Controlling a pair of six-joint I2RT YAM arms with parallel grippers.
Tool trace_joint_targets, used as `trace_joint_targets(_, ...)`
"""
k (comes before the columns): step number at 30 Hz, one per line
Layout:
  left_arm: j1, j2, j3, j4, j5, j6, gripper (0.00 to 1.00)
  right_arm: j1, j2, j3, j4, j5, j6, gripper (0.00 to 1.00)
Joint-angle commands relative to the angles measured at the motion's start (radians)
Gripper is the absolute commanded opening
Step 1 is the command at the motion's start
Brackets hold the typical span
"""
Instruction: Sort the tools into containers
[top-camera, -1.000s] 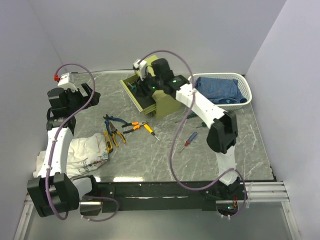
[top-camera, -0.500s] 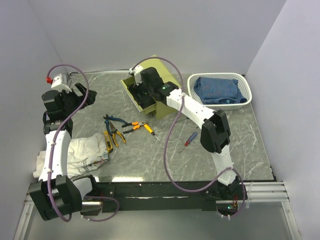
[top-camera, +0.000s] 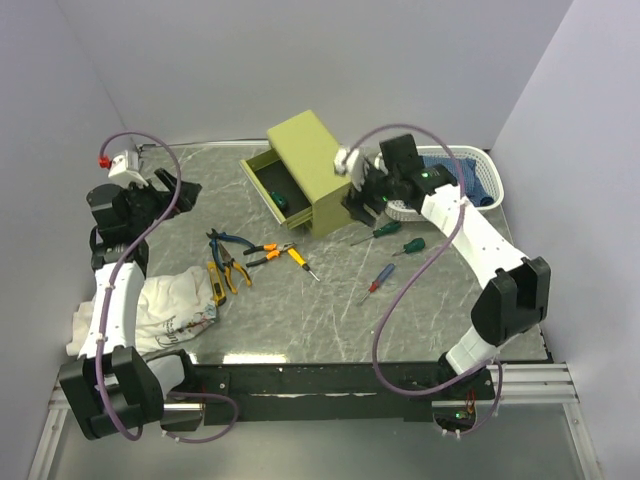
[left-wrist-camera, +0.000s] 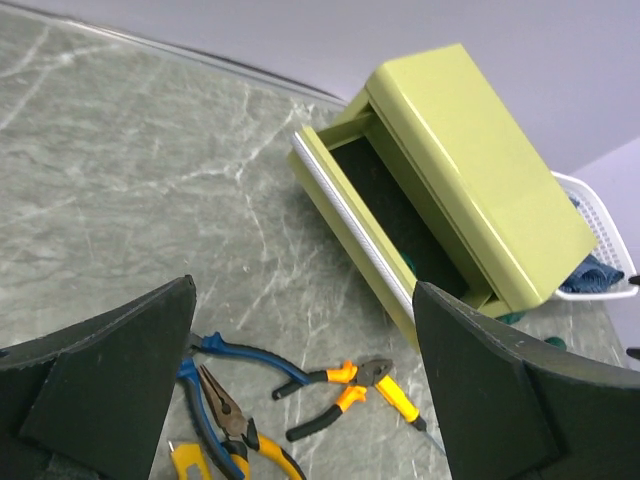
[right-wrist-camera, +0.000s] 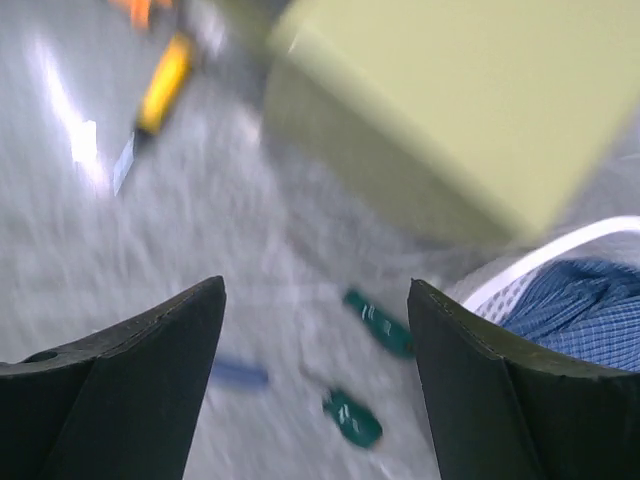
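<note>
Right pincer (right-wrist-camera: 315, 285): spread wide, nothing between its black fingers (right-wrist-camera: 130, 385); its wrist view is blurred.
Under the right pincer: one green-handled screwdriver (right-wrist-camera: 380, 322) and a second green-handled screwdriver (right-wrist-camera: 352, 418) lie near each other on the grey marbled table (top-camera: 300, 320), outside any drawer.
Beside the right pincer, leftward: the boxy olive-green cabinet (top-camera: 310, 150); whether pincer and cabinet touch cannot be told.
Rightward of it: a white slotted plastic basket (right-wrist-camera: 540, 245) holding a blue checked cloth (right-wrist-camera: 585, 320).
Nearer the bases than the right pincer: a red-and-blue-handled screwdriver (top-camera: 379, 277), alone on the table.
Left pincer (left-wrist-camera: 302, 290): spread fully, empty, raised above the table.
Ahead of the left pincer: the cabinet's pulled-out drawer (left-wrist-camera: 350, 215), dark inside, with a green-handled tool (top-camera: 283, 200) in it.
Below the left pincer: blue-handled pliers (left-wrist-camera: 250, 355), yellow-handled pliers (left-wrist-camera: 262, 457), orange-handled pliers (left-wrist-camera: 345, 375) and a yellow-handled screwdriver (left-wrist-camera: 397, 400), clustered on the table.
Toward the bases from the left pincer: a crumpled white cloth (top-camera: 170, 305).
</note>
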Motion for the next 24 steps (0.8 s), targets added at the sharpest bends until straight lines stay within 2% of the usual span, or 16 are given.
trace_joint_targets(1,0.003,-0.016,-0.033,0.068,0.053,-0.001,0.97,0.003,-0.022,-0.145,-0.348,-0.071,-0.553,0.81)
trace_joint_targets(4,0.003,-0.018,-0.049,0.063,0.053,0.01,0.97,0.001,-0.051,-0.32,-0.315,-0.002,-0.705,0.8)
trace_joint_targets(8,0.003,-0.021,-0.046,0.04,0.053,0.031,0.97,0.012,-0.022,-0.394,-0.242,0.073,-0.809,0.77)
trace_joint_targets(18,0.002,-0.048,-0.058,0.015,0.047,0.047,0.97,0.018,0.065,-0.457,-0.129,0.193,-0.953,0.75)
trace_joint_targets(24,0.008,-0.044,-0.049,0.005,0.039,0.051,0.96,0.027,0.126,-0.477,-0.06,0.245,-0.971,0.68)
